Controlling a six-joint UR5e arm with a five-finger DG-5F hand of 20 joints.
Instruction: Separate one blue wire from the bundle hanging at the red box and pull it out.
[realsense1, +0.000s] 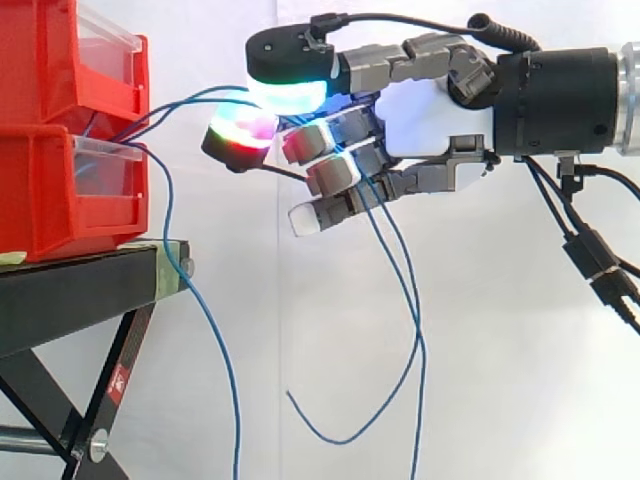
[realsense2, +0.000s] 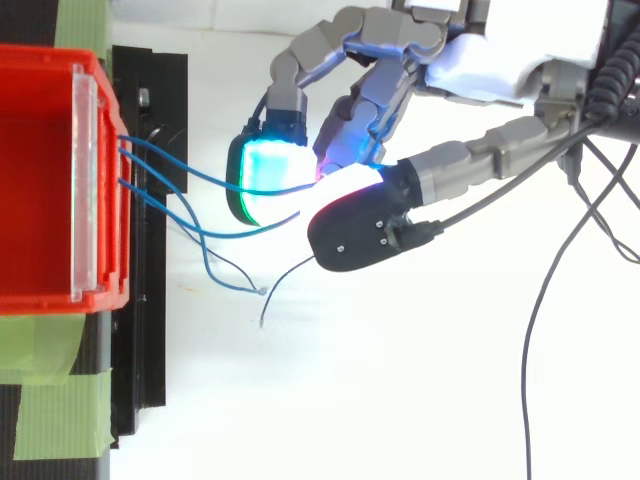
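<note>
The blue wire (realsense2: 200, 180) runs from the red box (realsense2: 40, 150) across open air to the robot hand (realsense2: 480, 75), whose pads (realsense2: 262, 180) are clamped on it, well clear of the bundle (realsense2: 128, 150) (a second strand looks caught too). Pull slowly, straight away from the box, with a firm pinch.

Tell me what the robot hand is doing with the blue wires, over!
Hand shut, pinching blue wires between its pads. Wires run back to red box. Loose strand dangles beside stand.
</note>
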